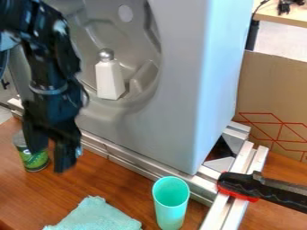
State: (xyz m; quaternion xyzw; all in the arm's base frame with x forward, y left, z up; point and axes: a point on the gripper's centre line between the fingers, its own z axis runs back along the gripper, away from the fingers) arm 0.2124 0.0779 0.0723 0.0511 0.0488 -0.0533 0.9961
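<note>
1. The green can (pixel 36 161) stands on the brown table (pixel 99 179), close to the gripper (pixel 50 157). I can't tell if they touch.
2. The gripper's two fingers are spread apart, with nothing clearly held between them.
3. The can looks hard and round, so it might slip or roll. It may be light if empty and heavier if full; I can't tell which. Its round sides, near the middle, look best to hold. A big squeeze might dent it.
4. Its label is green with pale marks, too small to make out.
5. Farther out are a soft blue-green cloth (pixel 93 215) and a tall cup (pixel 171 202).
6. The cardboard (pixel 269 90) has red crisscross lines. The white bottle (pixel 110 80) shows no words.
</note>
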